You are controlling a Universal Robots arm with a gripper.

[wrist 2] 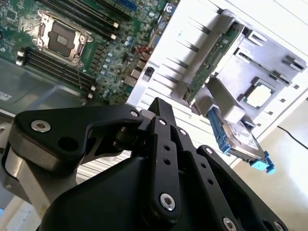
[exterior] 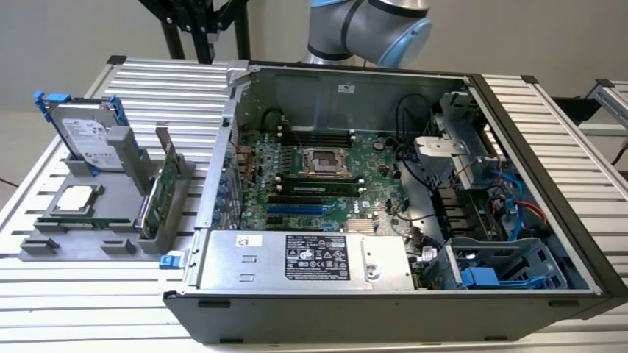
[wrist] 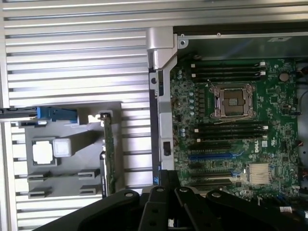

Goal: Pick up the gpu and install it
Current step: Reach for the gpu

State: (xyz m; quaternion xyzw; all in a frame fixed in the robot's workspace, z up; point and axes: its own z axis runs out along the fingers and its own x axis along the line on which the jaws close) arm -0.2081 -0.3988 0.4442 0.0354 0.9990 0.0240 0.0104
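Hovering near the case (exterior: 343, 92), the gripper (wrist: 167, 183) is well apart from the gpu (exterior: 169, 187), which stands on edge in the grey holder (exterior: 88, 243). Open or shut, I cannot tell. Pickup has not started, I think; it needs lining up over the card.

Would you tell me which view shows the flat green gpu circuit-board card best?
The exterior view: the flat green gpu card stands upright in its grey holder, showing part of one face. The first wrist view shows the card nearly edge-on, as a thin green strip.
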